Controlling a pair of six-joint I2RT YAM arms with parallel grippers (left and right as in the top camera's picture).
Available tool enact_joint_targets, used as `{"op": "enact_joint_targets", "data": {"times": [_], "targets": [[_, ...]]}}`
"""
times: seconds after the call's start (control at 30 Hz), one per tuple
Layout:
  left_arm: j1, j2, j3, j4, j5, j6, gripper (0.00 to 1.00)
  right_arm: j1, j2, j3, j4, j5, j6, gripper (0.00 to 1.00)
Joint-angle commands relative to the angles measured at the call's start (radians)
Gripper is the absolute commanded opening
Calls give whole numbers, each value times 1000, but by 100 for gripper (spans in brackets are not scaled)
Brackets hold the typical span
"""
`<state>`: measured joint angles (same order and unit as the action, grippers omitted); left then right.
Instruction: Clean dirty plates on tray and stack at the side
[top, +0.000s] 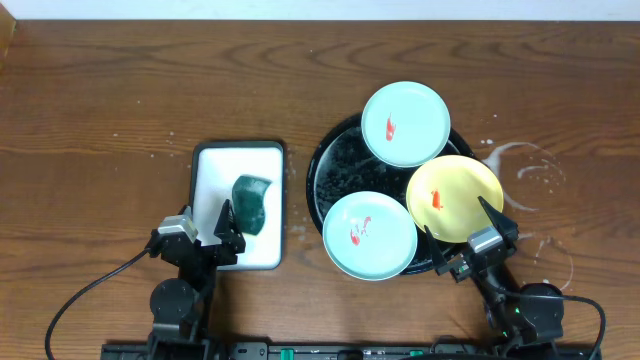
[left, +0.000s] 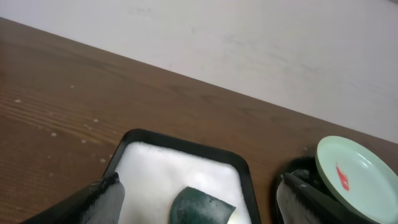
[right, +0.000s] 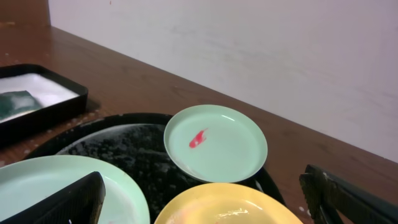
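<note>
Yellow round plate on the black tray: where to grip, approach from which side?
Pinch the round yellow plate by its thin near-right rim, where it overhangs the round black tray. Come in low from the right end effector side; the flat face likely offers no hold.

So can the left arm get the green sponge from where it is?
Probably yes. The left gripper hangs open just beside the green sponge in the white tray, and nothing lies on the sponge or between them.
</note>
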<state>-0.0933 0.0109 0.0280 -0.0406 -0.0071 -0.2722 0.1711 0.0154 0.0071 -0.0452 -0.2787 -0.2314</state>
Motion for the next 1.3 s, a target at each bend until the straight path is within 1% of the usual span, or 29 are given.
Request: {"op": "enact_joint_targets", "data": {"times": [0.0,0.17,0.23,0.3,0.33,0.4,0.5,0.63,0.73,0.87,0.97,1.03,1.1,1.27], "targets": [[4,-7,-24,-29,20,5,81,-11,-2,-2,-3,-43,-8,99],[4,-7,-24,15,169,5,81,-11,-2,-2,10,-119,24,99],[4,-7,-17,69,223,5,81,-11,-2,-2,48,-134,98,99],[4,-7,10,108,229,5,81,-11,-2,7,115,-133,224,99],[4,-7,28,117,228,5,81,-11,-2,19,138,-134,257,99],[4,-5,73,121,224,6,81,-11,-2,56,154,-134,284,99],[4,33,173,88,224,6,81,-11,18,148,122,-134,286,99],[4,182,395,-53,224,6,81,-11,144,343,-15,-143,278,99],[4,346,585,-205,224,9,81,-11,316,544,-200,-153,271,99],[4,598,849,-484,224,13,81,-11,573,819,-468,-177,263,99],[4,776,994,-673,224,47,81,-11,761,991,-638,-209,260,99],[4,867,1032,-731,224,69,81,-11,857,1061,-706,-225,260,99],[4,938,1035,-760,225,69,81,-11,929,1093,-734,-228,261,99],[4,1110,1034,-820,224,69,81,-11,1060,1096,-781,-266,361,99]]}}
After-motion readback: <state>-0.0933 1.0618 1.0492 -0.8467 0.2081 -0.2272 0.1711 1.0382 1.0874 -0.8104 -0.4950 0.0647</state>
